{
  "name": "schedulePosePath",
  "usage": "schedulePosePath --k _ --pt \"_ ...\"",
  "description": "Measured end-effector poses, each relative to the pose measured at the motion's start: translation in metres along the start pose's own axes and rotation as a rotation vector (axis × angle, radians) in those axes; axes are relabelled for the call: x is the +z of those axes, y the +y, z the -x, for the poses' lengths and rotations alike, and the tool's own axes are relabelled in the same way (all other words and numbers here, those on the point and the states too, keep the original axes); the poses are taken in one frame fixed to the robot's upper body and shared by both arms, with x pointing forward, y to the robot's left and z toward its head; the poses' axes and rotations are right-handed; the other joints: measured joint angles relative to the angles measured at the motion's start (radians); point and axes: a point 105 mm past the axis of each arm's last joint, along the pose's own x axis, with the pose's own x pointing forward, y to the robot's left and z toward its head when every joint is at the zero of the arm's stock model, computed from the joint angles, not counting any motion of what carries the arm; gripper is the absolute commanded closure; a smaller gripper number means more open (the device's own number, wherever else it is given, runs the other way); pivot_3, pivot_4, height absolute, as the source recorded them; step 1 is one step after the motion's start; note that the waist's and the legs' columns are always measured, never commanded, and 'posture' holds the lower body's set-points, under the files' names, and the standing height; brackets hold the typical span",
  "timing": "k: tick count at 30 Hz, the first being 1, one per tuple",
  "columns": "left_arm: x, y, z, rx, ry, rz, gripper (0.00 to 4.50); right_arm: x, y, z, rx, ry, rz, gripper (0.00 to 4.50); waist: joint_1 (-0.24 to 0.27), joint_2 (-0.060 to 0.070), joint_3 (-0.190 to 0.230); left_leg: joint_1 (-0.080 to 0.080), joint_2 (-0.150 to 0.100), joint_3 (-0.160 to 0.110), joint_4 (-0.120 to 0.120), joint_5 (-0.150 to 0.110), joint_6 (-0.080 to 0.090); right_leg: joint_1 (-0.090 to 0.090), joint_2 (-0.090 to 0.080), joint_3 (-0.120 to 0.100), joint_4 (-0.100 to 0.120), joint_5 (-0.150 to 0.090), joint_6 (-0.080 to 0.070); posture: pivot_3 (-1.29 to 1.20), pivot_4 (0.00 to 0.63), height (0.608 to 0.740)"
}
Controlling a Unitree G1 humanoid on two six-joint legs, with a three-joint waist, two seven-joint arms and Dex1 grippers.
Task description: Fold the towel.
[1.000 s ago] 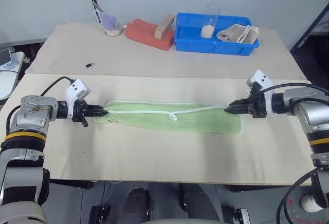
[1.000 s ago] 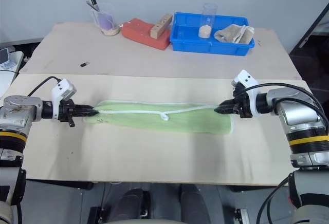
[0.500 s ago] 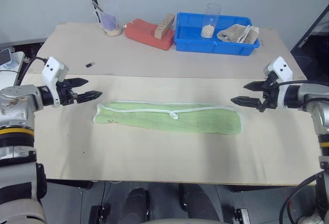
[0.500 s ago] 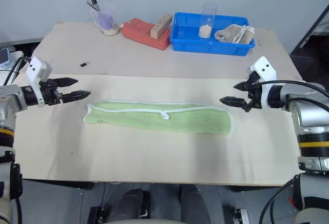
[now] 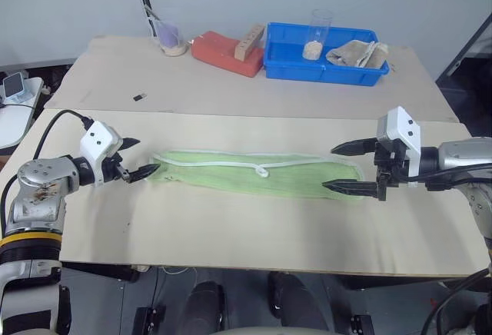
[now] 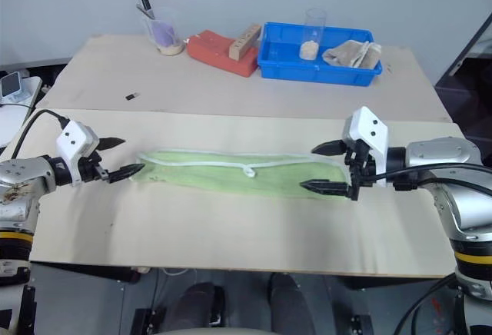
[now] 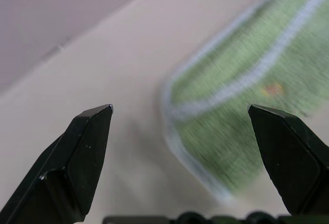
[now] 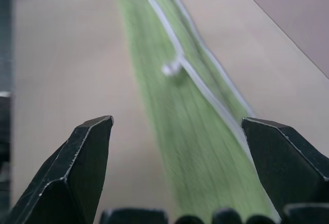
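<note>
Looking from the bench's (image 5: 231,231) near edge, I see the towel (image 5: 254,180) lying mid-bench as a long narrow strip, my left gripper (image 5: 137,158) and right gripper (image 5: 347,167) gaping wide and empty at its two short ends. My worry: a pinch could catch one layer and peel the strip open. Toward the far edge, the blue bin (image 5: 323,64) is well clear.

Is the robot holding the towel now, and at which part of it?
Nothing is held. The left gripper and right gripper are open at the ends of the green towel.
</note>
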Motion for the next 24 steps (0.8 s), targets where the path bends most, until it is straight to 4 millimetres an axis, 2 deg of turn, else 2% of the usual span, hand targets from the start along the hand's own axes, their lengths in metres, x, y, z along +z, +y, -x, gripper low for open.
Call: schedulePosePath --k 3,5,10,16,21,24 --pt "-0.002 0.002 -0.005 0.011 0.004 -0.023 0.0 0.017 0.008 -0.006 0.045 -0.061 0.036 0.08 -0.006 0.0 0.0 0.0 0.0 0.0 -0.001 0.0 0.0 0.0 0.0 0.0 0.0 0.0 0.0 0.0 0.15 0.714" --pt "-0.007 -0.001 -0.008 -0.003 0.013 -0.035 0.0 0.02 0.008 -0.008 0.049 -0.07 0.04 0.08 -0.003 0.0 0.0 -0.001 0.0 0.0 0.0 0.0 0.0 0.0 0.0 0.0 0.0 0.0 0.0 0.0 0.15 0.714" --pt "-0.016 -0.007 -0.012 -0.036 0.039 -0.067 0.0 0.022 0.011 -0.009 0.07 -0.081 0.038 0.08 0.0 0.0 0.0 -0.002 0.0 0.0 0.0 0.0 0.0 0.0 0.0 0.0 -0.002 0.0 0.0 0.0 0.15 0.714" --pt "-0.007 -0.001 -0.015 -0.01 -0.001 -0.121 0.0 0.023 0.011 -0.009 0.068 -0.084 0.036 0.08 0.0 0.0 0.0 -0.002 0.0 0.0 0.0 0.0 0.0 0.0 0.0 0.0 -0.001 0.001 0.0 0.0 0.15 0.714" --pt "-0.005 -0.007 -0.037 0.0 -0.02 -0.156 0.0 0.023 0.011 -0.011 0.067 -0.088 0.033 0.08 0.002 0.0 0.0 -0.003 0.0 0.0 0.0 0.0 0.0 0.0 0.0 0.0 -0.002 0.003 -0.002 0.0 0.15 0.714" --pt "-0.005 -0.004 -0.044 0.024 -0.018 -0.171 0.0 0.023 0.011 -0.011 0.065 -0.088 0.033 0.08 0.0 -0.001 0.0 -0.003 0.0 -0.001 0.0 0.0 0.0 0.0 0.0 0.0 -0.002 0.004 -0.003 0.0 0.15 0.714"
